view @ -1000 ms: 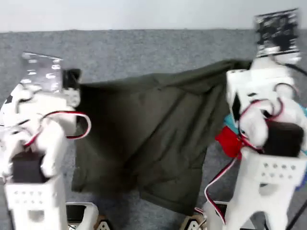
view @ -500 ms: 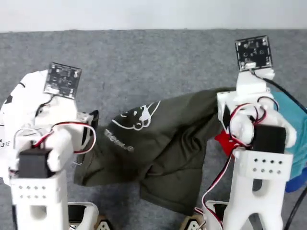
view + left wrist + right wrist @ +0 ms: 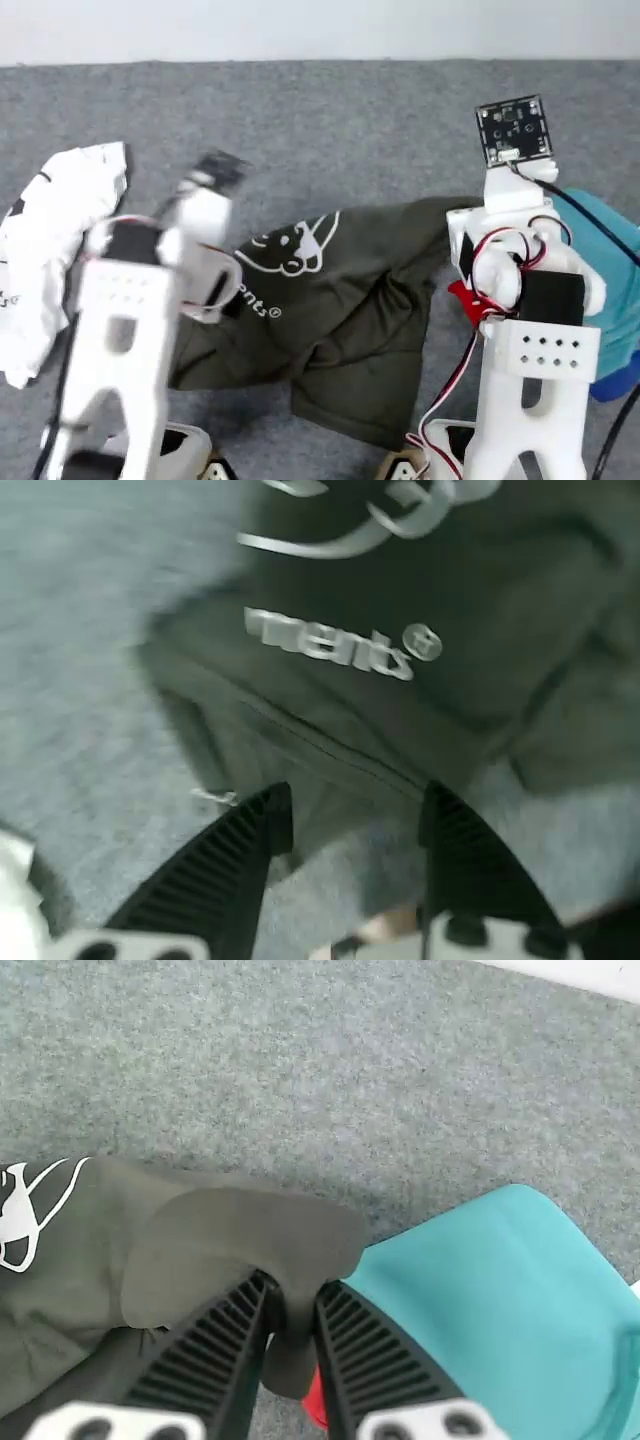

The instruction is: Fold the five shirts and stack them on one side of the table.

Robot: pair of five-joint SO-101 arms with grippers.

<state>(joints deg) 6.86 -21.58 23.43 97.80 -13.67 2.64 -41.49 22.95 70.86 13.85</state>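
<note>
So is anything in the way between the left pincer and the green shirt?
Nothing visible. The left pincer hangs open right over the edge of the dark green shirt, with no other thing between them.

Bright, even overhead light; soft shadows lie under folds of the dark shirt [image 3: 345, 335].

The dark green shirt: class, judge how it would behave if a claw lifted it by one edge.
Probably floppy: the dark green shirt lies in soft creases, and the flap pinched in the right claw curls over. Lifted, it would likely drape rather than hold shape. Pushed, it may bunch, since the grey table cover looks rough.
</note>
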